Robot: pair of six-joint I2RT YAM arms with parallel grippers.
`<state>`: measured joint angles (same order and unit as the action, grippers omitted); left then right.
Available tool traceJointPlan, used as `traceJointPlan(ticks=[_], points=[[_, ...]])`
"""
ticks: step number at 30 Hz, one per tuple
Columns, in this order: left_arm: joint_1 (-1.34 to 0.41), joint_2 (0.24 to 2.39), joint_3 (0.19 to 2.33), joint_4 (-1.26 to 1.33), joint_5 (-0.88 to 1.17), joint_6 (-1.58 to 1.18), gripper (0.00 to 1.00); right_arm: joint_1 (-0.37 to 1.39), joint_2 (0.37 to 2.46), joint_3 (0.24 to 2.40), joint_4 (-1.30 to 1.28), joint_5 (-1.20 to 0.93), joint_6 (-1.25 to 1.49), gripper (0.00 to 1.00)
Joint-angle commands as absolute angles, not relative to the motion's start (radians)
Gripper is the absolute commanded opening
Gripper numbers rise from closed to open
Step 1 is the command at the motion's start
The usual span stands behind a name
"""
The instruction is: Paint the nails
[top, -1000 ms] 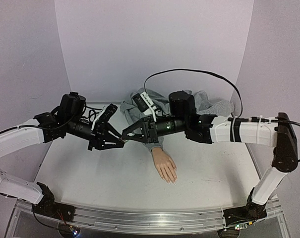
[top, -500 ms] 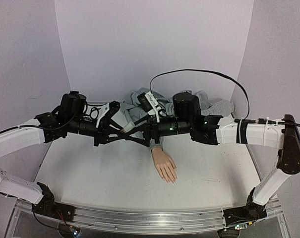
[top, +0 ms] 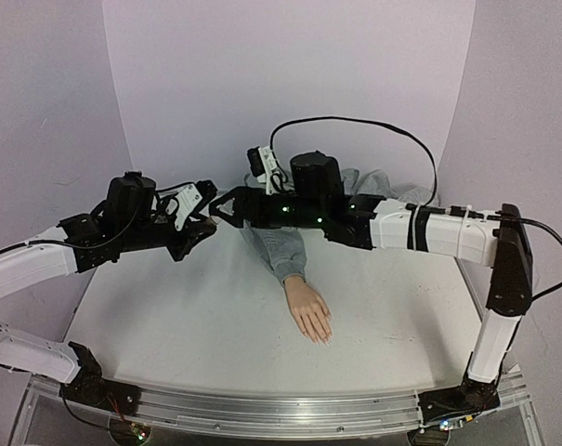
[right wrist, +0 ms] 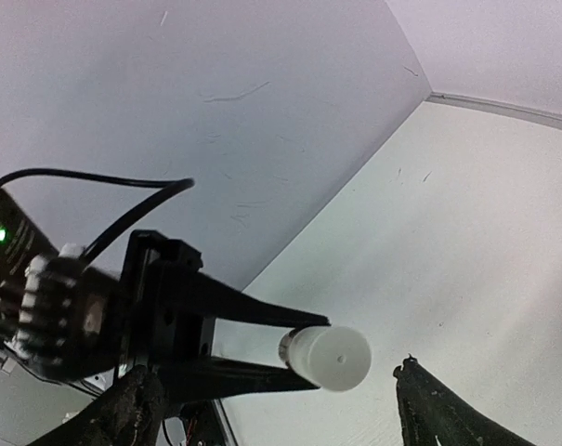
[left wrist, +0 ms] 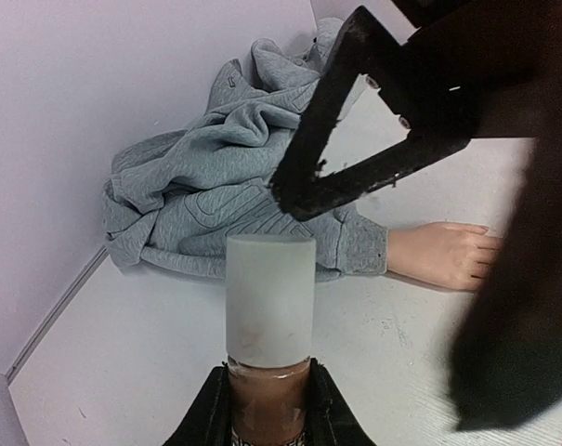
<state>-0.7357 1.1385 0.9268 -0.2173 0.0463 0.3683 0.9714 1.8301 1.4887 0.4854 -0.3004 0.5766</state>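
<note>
Likely light and slick, the bottle (left wrist: 270, 311) sits clamped in the left gripper (left wrist: 268, 386); right gripper (right wrist: 273, 376), open beside it, should pinch its cap (right wrist: 332, 356).

Lower centre, the left gripper (right wrist: 310, 356) clamps a white-capped bottle (right wrist: 341, 359); the right gripper's fingers (right wrist: 434, 413) sit spread wide along the bottom edge.

No readable text, label, brand or number on anything in view.
</note>
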Motion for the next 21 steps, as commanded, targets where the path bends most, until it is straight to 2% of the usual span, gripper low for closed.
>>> traceJointPlan(ticks=[1,4,12,16,18,21], points=[[-0.747,1.1,0.931,-0.163,0.011,0.373,0.0,0.975,1.889,1.596,0.505,-0.244,0.711,0.82],[-0.749,1.091,0.929,-0.163,0.014,0.373,0.0,0.97,1.925,1.622,0.507,-0.259,0.742,0.74],[-0.75,1.086,0.928,-0.164,0.082,0.373,0.0,0.966,1.95,1.635,0.545,-0.347,0.753,0.37],[-0.749,1.081,0.925,-0.164,0.3,0.365,0.0,0.946,1.907,1.557,0.613,-0.444,0.699,0.21],[-0.749,1.088,0.929,-0.166,0.438,0.36,0.0,0.936,1.875,1.507,0.646,-0.522,0.624,0.17],[-0.742,1.105,0.936,-0.167,0.628,0.332,0.0,0.937,1.815,1.441,0.669,-0.714,0.447,0.17]])
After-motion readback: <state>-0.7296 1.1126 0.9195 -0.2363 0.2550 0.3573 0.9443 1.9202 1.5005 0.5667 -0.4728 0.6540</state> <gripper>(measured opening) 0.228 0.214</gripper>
